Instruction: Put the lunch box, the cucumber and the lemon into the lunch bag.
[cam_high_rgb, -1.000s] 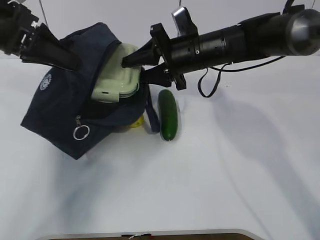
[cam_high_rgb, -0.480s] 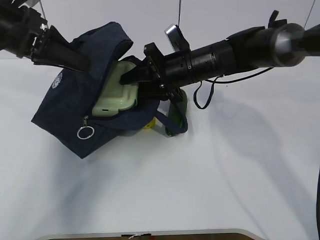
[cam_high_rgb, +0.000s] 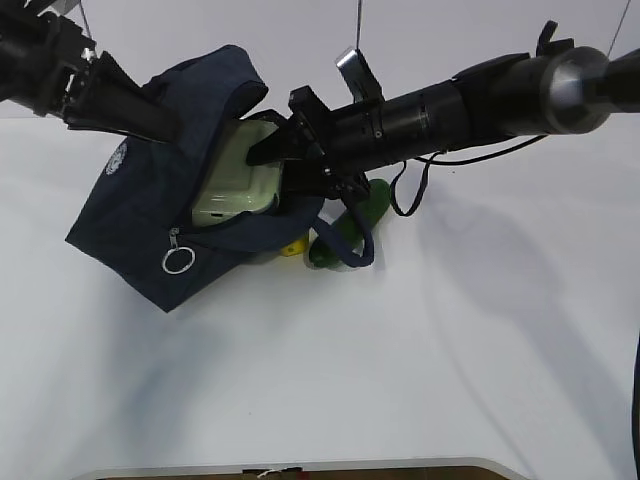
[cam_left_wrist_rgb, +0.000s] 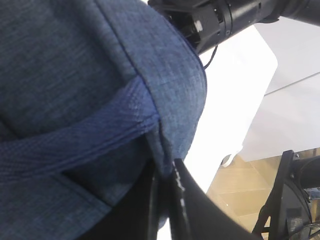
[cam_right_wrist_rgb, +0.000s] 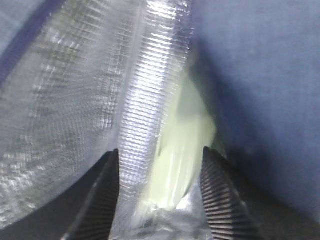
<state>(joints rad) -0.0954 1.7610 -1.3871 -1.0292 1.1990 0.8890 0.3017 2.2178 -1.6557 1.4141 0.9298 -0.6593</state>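
My left gripper (cam_high_rgb: 163, 127) (cam_left_wrist_rgb: 167, 172) is shut on the top edge of the navy lunch bag (cam_high_rgb: 130, 210) (cam_left_wrist_rgb: 75, 75) and holds its mouth up. The lunch box (cam_high_rgb: 235, 185) (cam_right_wrist_rgb: 185, 130), with its pale green lid, lies tilted inside the foil-lined opening. My right gripper (cam_high_rgb: 257, 155) (cam_right_wrist_rgb: 160, 152) reaches into the bag, its jaws standing apart on either side of the box with foil against the left finger. The dark green cucumber (cam_high_rgb: 325, 250) lies slanted on the table by the bag's right side. A bit of the yellow lemon (cam_high_rgb: 293, 247) shows under the bag's lower edge.
A bag handle loop (cam_high_rgb: 350, 245) is draped across the cucumber. The zipper's ring pull (cam_high_rgb: 177, 262) hangs at the bag's lower left. A black cable (cam_high_rgb: 410, 195) sags from the right arm. The white table runs to its front edge (cam_high_rgb: 290, 466).
The right gripper has pushed the lunch box deeper into the bag and its jaws have widened a little. The bag shifted right and up. The cucumber swung to a slant under the handle.
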